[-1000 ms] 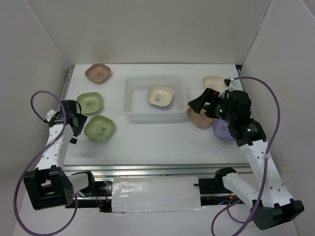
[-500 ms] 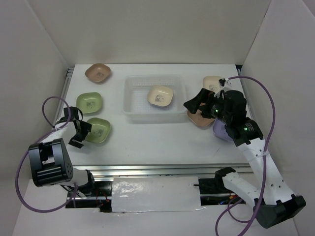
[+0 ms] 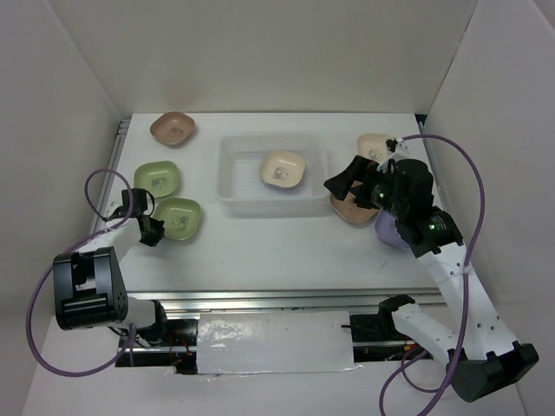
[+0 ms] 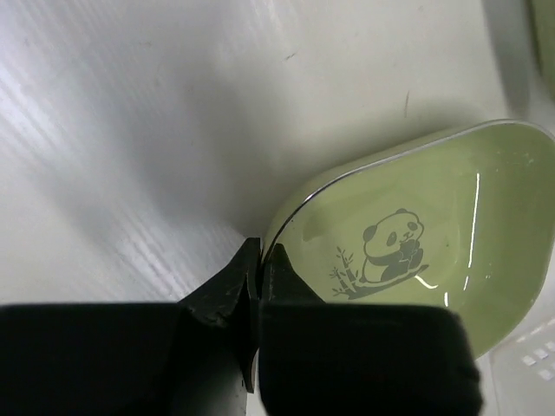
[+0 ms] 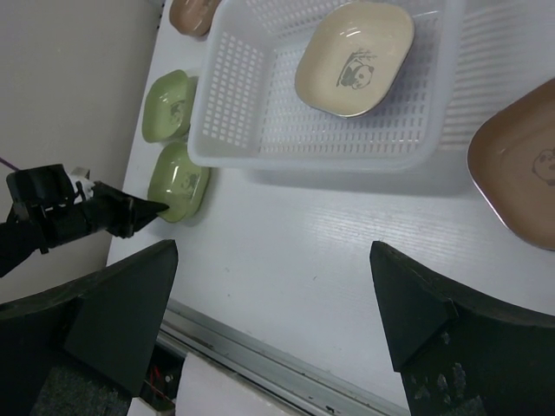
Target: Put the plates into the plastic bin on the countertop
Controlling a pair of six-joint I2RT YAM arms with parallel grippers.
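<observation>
My left gripper [image 4: 260, 256] is shut on the near-left rim of a green plate [image 4: 416, 243] with a panda print; from above, this left gripper [image 3: 154, 230] sits at the left side of that green plate [image 3: 179, 218] on the countertop [image 3: 286, 247]. The plastic bin [image 3: 234, 173] holds one cream plate [image 3: 283, 168]. My right gripper [image 5: 273, 251] hangs open and empty above the countertop, right of the bin, over a brownish-pink plate [image 3: 349, 209]. A purple plate [image 3: 390, 232] lies partly hidden under the right arm.
A second green plate [image 3: 157, 178] and a brownish-pink plate [image 3: 172, 128] lie at the left back. Another cream plate [image 3: 375, 145] sits at the right back. A metal rail [image 3: 260, 299] runs along the near edge, and white walls enclose three sides.
My left gripper slid in low and closed on the near green plate's rim; the plate shifted slightly toward the back. The right arm edged left, then stayed still and open.
</observation>
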